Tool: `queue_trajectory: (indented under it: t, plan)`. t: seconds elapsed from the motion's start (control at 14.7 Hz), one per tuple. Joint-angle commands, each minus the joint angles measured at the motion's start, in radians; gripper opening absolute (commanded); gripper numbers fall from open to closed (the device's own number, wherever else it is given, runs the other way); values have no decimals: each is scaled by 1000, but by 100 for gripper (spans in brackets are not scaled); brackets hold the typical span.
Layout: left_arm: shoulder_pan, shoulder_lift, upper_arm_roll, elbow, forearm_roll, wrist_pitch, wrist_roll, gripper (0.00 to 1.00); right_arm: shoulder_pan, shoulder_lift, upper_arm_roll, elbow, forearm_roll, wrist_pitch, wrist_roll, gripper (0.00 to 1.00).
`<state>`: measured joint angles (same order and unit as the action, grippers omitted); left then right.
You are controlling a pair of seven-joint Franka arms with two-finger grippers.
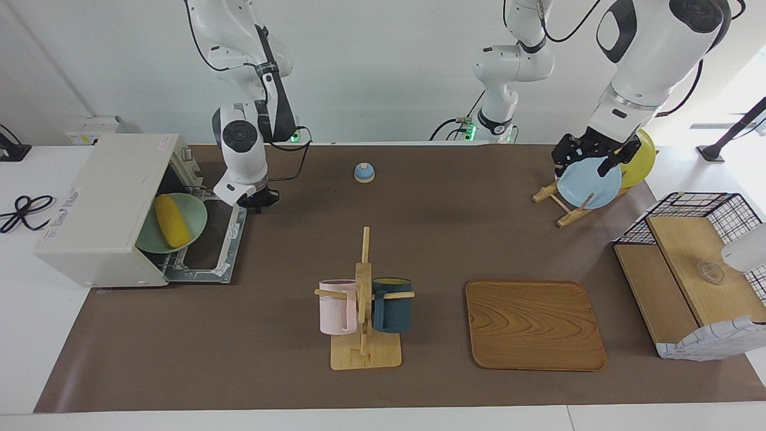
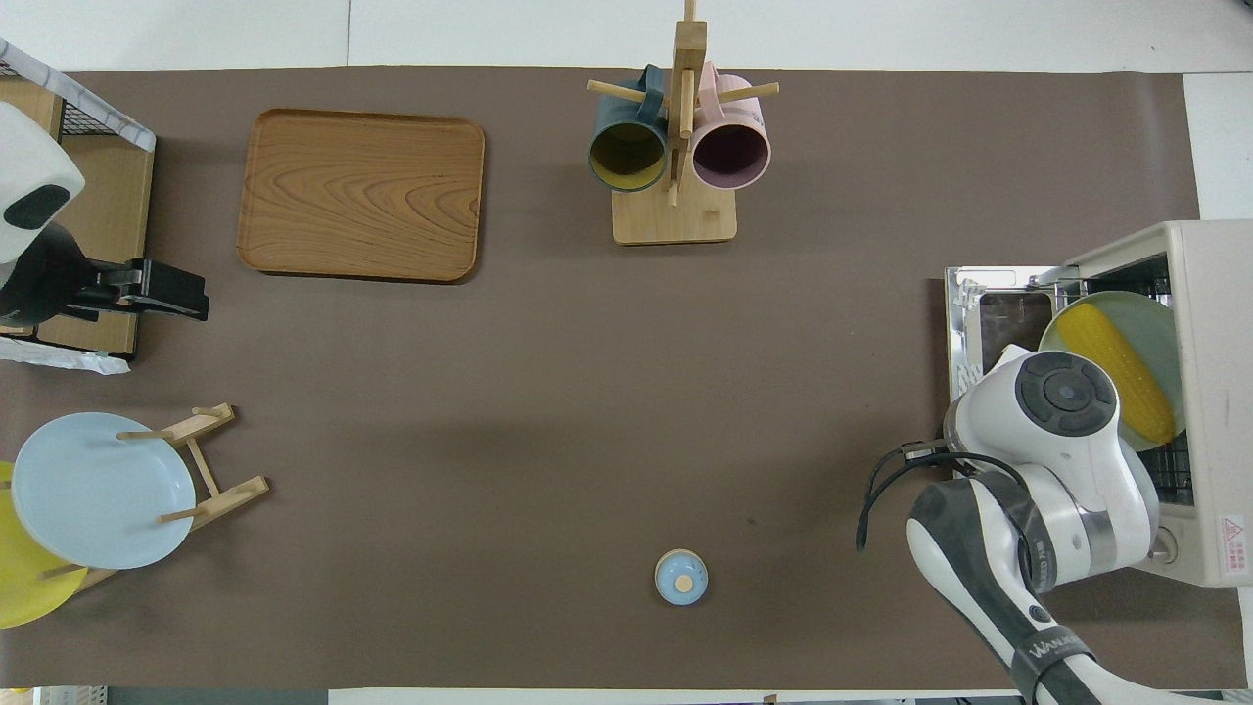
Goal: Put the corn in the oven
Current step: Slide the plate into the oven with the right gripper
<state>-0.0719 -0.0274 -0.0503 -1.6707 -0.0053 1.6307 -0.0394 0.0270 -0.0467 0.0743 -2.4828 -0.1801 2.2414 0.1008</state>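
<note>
The corn is a yellow cob lying on a pale green plate on the rack inside the oven. The oven is off-white and its glass door is dropped open. The corn and the oven also show in the overhead view. My right gripper hangs empty just above the table beside the open door's edge nearer to the robots, apart from the corn. In the overhead view its own wrist hides it. My left gripper waits in the air at the plate rack.
A blue bell sits mid-table near the robots. A mug tree holds a pink and a dark blue mug. A wooden tray lies beside it. A plate rack holds a blue plate and a yellow plate. A wire-and-wood basket shelf stands at the left arm's end.
</note>
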Motion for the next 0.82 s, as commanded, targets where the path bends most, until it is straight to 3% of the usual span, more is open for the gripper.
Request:
queue_trajectory:
  t: [0.0, 0.41, 0.75]
  plan:
    - [0, -20, 1, -17, 24, -5, 0, 100, -12, -30, 4, -28, 10, 18, -27, 0]
    - [0, -22, 1, -17, 24, -3, 0, 100, -19, -30, 2, -16, -83, -5, -29, 0]
    - [0, -22, 1, -17, 24, -3, 0, 100, -45, -16, 2, 65, -166, -103, -30, 0]
